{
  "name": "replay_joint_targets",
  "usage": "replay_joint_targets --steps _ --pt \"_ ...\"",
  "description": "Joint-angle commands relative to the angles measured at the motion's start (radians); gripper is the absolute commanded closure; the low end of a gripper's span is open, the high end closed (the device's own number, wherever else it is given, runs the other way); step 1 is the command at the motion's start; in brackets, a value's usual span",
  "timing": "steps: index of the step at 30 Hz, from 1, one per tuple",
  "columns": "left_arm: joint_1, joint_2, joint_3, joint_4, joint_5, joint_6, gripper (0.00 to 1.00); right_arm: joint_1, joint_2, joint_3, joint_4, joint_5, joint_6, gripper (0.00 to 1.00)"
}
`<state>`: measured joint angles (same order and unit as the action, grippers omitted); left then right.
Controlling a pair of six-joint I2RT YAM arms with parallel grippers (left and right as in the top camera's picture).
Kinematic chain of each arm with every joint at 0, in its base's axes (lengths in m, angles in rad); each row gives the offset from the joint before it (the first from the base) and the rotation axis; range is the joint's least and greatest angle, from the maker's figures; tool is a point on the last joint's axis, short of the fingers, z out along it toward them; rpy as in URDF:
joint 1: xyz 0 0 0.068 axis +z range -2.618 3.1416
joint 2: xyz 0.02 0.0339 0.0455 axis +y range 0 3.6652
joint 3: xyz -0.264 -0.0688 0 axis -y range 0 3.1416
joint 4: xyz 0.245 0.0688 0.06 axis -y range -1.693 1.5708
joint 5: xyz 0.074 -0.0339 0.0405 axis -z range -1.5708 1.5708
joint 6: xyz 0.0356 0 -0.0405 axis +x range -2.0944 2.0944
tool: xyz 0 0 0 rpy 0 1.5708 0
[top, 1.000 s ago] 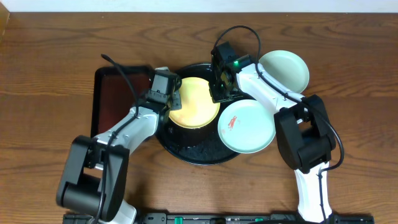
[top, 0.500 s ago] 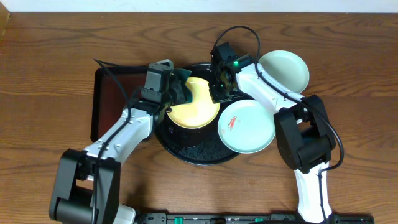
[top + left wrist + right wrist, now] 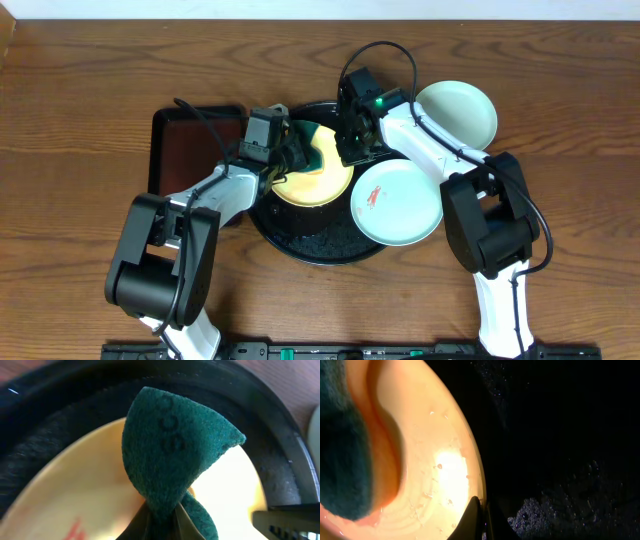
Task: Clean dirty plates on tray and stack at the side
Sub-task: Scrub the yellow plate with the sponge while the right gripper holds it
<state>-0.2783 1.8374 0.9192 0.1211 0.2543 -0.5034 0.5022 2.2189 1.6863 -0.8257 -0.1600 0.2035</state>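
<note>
My left jaws clamp the pad (image 3: pixel 170 455), right jaws pinch the plate (image 3: pixel 320 182) at its rim inside the tray (image 3: pixel 310 245); hard scrubbing could wrench it loose.

fibrous green scouring pad (image 3: pixel 172 450), wood table (image 3: pixel 100 80)

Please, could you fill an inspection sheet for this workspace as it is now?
Surface: wooden table.
Job's things: yellow plate on black tray; smeared mint plate overlapping tray rim; unsmeared mint plate on table, beside tray.
Clutter: reddish-brown tray, left of black tray.
Tools: left tool shut on green pad, on yellow plate; right tool shut on that plate's rim.
Cables: black cable loops over both arms.
Surroundings: pale strip beyond table's far edge.
</note>
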Motion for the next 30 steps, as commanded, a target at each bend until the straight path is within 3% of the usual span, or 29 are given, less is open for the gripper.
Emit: replay_joint_targets --steps 1,9,17,22,27,30 --pt "0.036 0.019 0.016 -0.018 -0.208 0.137 0.93 0.019 0.041 -0.002 -0.025 -0.032 -0.050 0.99" --pt "0.049 -0.011 0.016 -0.019 -0.421 0.334 0.93 0.019 0.041 -0.002 -0.035 -0.031 -0.063 0.99" --pt "0.048 -0.100 0.016 -0.030 -0.536 0.347 0.93 0.019 0.041 -0.002 -0.044 -0.027 -0.063 0.99" --pt "0.038 -0.170 0.016 -0.042 -0.346 0.337 0.93 0.019 0.041 -0.002 -0.042 -0.027 -0.063 0.99" --pt "0.037 -0.190 0.016 -0.061 0.003 0.128 0.93 0.019 0.041 -0.002 -0.039 -0.027 -0.063 0.99" --pt "0.026 -0.188 0.016 -0.129 0.049 0.025 0.93 0.019 0.041 -0.002 -0.031 -0.028 -0.062 0.99"
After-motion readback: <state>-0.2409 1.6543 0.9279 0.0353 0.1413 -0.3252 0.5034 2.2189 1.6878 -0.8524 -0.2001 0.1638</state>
